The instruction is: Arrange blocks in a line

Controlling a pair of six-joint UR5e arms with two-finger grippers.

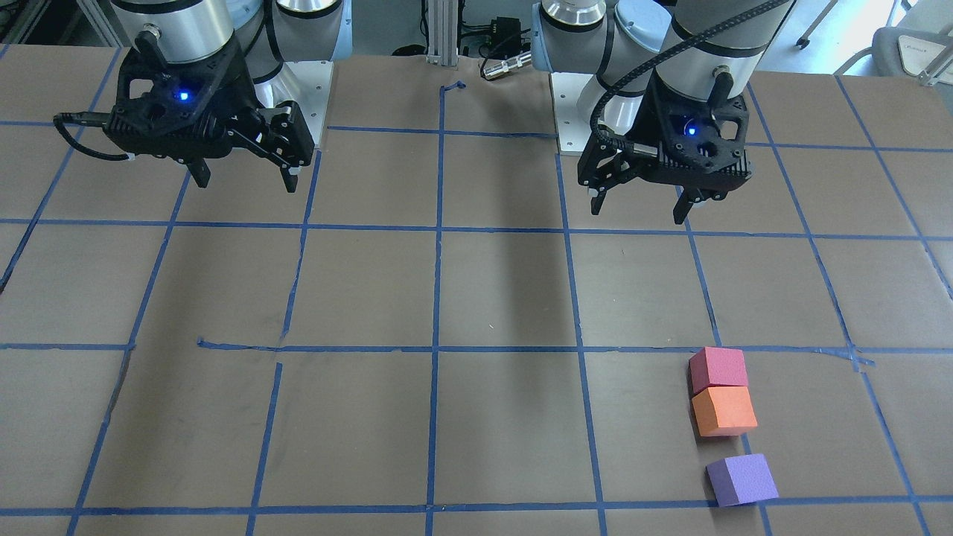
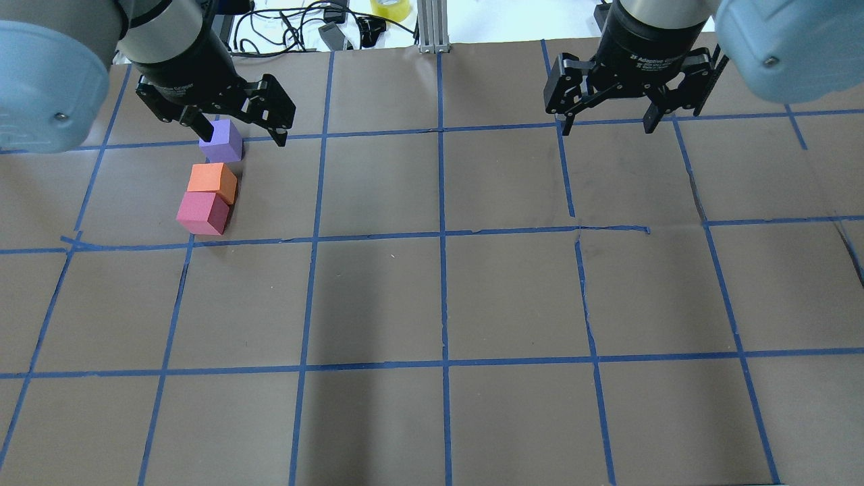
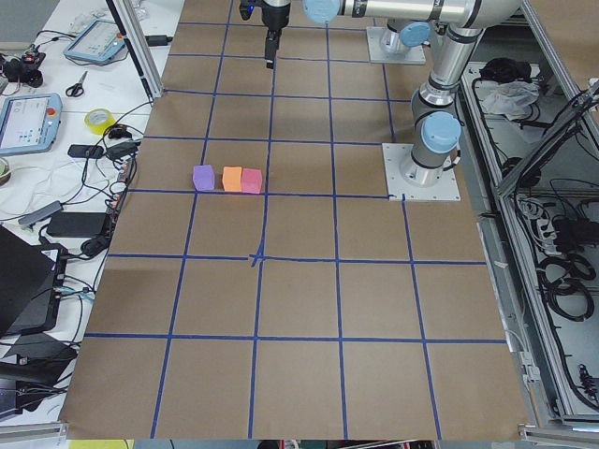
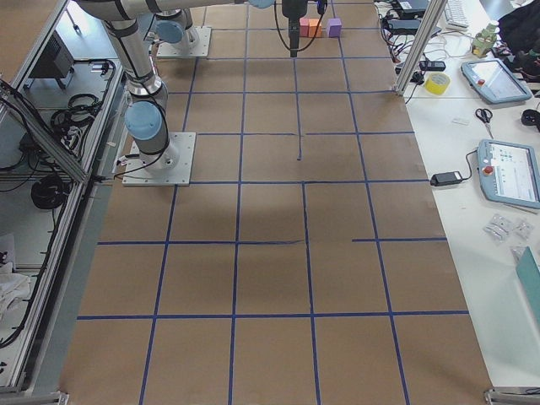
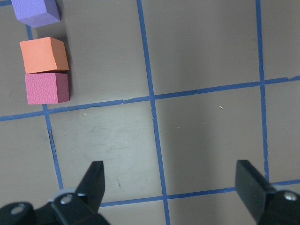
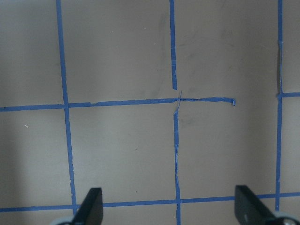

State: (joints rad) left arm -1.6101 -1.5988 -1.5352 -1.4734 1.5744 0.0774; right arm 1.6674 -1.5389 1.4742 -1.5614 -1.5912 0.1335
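- We are holding our left tool [image 1: 638,209] wide open, empty, above the desk [image 1: 476,298].
- Our right tool [image 1: 246,181] is hanging equally wide, also empty.
- On the left, the red-pink block [image 1: 718,369] and orange block [image 1: 724,410] are touching; the purple block [image 1: 741,479] is lying just beyond.

The worktop [image 2: 378,297] is covered in brown paper and marked into squares by a grid of blue tape [image 2: 443,270], with 1 strip near the middle torn and stopping short. At its far edge in the overhead view stand an aluminium post [image 2: 432,27] and a tangle of black cables [image 2: 283,23]. On the white bench [image 3: 70,61] beside it lie a yellow tape roll [image 3: 97,120], scissors [image 3: 78,86] and 2 screen pendants [image 3: 28,122].
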